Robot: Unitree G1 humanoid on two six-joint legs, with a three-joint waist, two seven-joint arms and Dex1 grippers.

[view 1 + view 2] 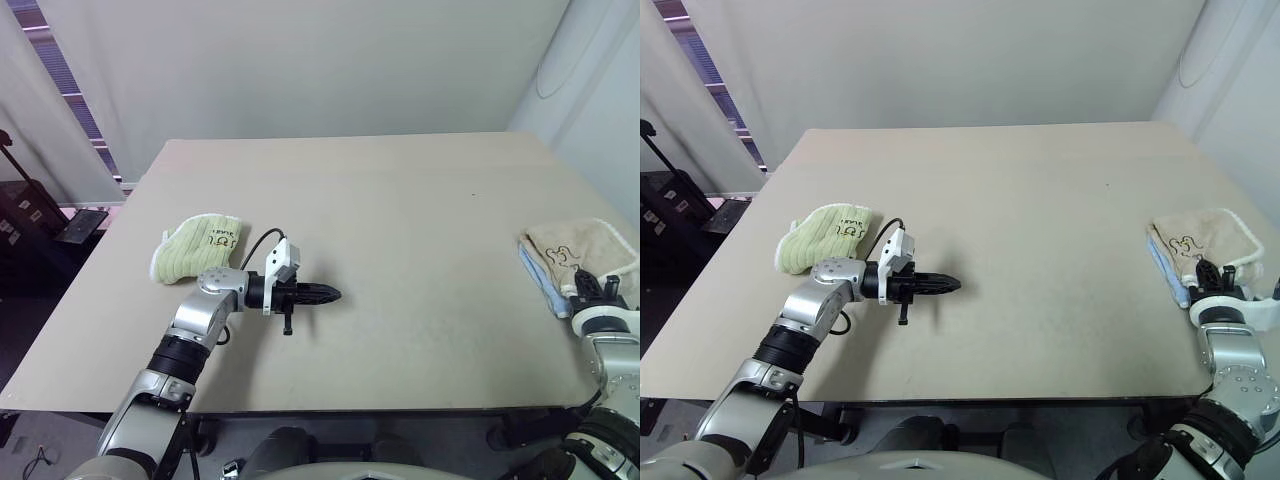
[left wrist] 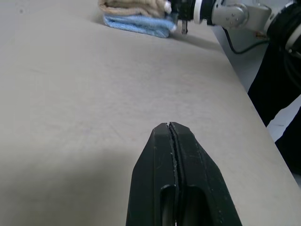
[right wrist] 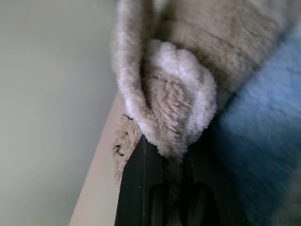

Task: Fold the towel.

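The towel [image 1: 585, 248] is beige terry with white edging and dark scribbles, and it lies folded at the table's right edge on top of a light blue towel [image 1: 541, 281]. My right gripper [image 1: 592, 290] is at its near edge, shut on a bunched fold of the towel [image 3: 178, 94]; cloth fills the gap between the black fingers [image 3: 136, 188]. My left gripper [image 1: 325, 294] is shut with nothing in it, and it points to the right just above the bare table left of centre. The left wrist view shows its closed fingertips [image 2: 170, 136] and, far off, the towel [image 2: 134, 7].
A pale yellow-green folded towel [image 1: 195, 245] with black writing lies at the table's left edge, behind my left arm. The tan table [image 1: 400, 210] stretches wide between the two arms. Its right edge runs just beside the towel stack.
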